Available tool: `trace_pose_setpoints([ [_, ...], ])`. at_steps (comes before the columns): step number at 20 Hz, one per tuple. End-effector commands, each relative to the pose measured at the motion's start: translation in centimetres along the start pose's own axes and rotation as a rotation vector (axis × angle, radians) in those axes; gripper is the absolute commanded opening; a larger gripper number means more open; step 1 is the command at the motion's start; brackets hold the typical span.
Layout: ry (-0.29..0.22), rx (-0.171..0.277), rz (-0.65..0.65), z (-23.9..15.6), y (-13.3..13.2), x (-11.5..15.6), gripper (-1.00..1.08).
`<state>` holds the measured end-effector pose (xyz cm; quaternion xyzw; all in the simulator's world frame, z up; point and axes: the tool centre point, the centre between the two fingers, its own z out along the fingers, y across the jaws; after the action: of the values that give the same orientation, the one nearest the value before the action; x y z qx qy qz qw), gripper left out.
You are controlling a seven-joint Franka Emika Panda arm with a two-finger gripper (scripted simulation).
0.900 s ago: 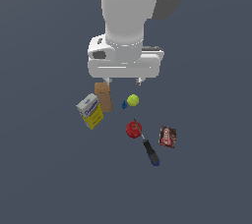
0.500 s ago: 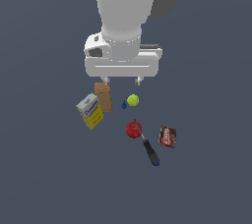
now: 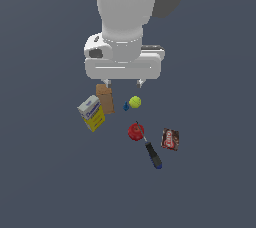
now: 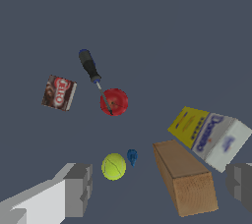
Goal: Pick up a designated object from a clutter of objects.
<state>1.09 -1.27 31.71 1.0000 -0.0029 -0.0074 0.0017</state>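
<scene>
The brown-red box [image 3: 170,139] with white lettering lies flat at the exterior view's right of the clutter; it also shows in the wrist view [image 4: 59,93]. My gripper [image 3: 122,82] hangs open and empty above the tan box [image 3: 105,98] and the yellow-green ball [image 3: 134,102], well apart from the brown-red box. In the wrist view my gripper [image 4: 160,186] has its fingers [image 4: 78,189] spread wide, with the ball [image 4: 113,166] and tan box [image 4: 185,177] between them.
The yellow-blue-white box [image 3: 91,113] lies beside the tan box. A small blue piece [image 3: 126,106] sits next to the ball. A red apple [image 3: 136,131] touches the tip of the black-handled screwdriver [image 3: 152,155], close to the brown-red box.
My gripper has risen a little above the clutter. The objects have not moved.
</scene>
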Motion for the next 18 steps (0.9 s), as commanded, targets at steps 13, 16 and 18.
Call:
trace_pose_setpoints([
  [13, 0.006, -0.014, 0.096, 7.5, -6.4, 4.2, 1.00],
  [16, 0.009, -0.015, 0.129, 10.3, -8.9, 5.2, 1.00],
  [18, 0.011, -0.015, 0.152, 12.2, -10.5, 5.7, 1.00],
])
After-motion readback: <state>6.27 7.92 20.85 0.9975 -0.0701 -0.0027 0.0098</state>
